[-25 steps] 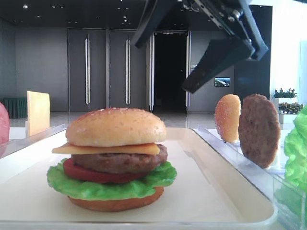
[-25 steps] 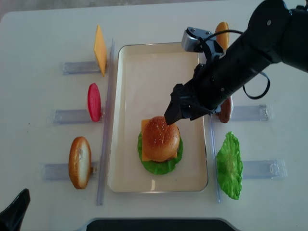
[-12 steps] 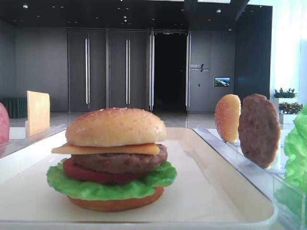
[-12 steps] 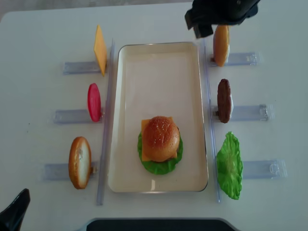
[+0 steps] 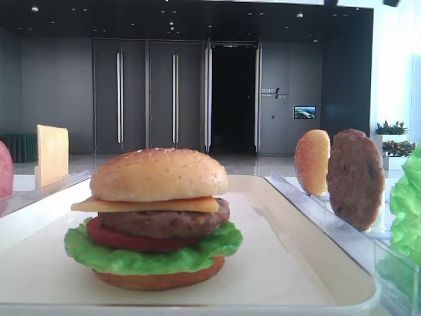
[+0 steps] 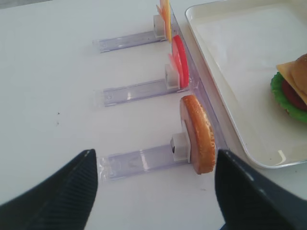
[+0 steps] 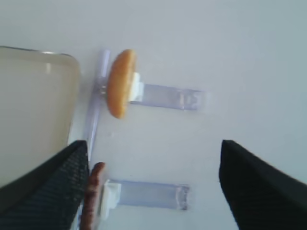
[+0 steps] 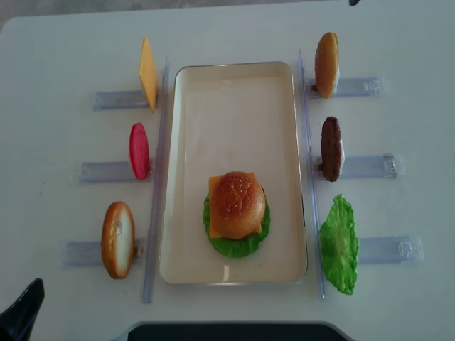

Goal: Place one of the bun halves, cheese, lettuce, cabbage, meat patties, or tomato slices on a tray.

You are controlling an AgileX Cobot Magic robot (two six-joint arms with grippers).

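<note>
On the cream tray (image 8: pixel 234 92) stands a stacked burger. Its speckled bun top (image 5: pixel 158 174) sits over cheese (image 5: pixel 145 205), a meat patty (image 5: pixel 164 222), a tomato slice (image 5: pixel 105 236), lettuce (image 5: pixel 151 258) and a bottom bun (image 5: pixel 158 280). My right gripper (image 7: pixel 153 184) hangs open and empty over the racks right of the tray, above a standing bun (image 7: pixel 120 89) and patty (image 7: pixel 92 196). My left gripper (image 6: pixel 153 191) is open and empty near a standing bun (image 6: pixel 197 134).
Clear racks flank the tray. On the left stand cheese (image 8: pixel 147 73), a tomato slice (image 8: pixel 138 150) and a bun (image 8: pixel 118 239). On the right stand a bun (image 8: pixel 326 64), a patty (image 8: pixel 330 148) and lettuce (image 8: pixel 338 244).
My right arm has lifted off the burger and drawn back past the far right corner of the tray, out of the overhead view. The bun top stays on the stack.
</note>
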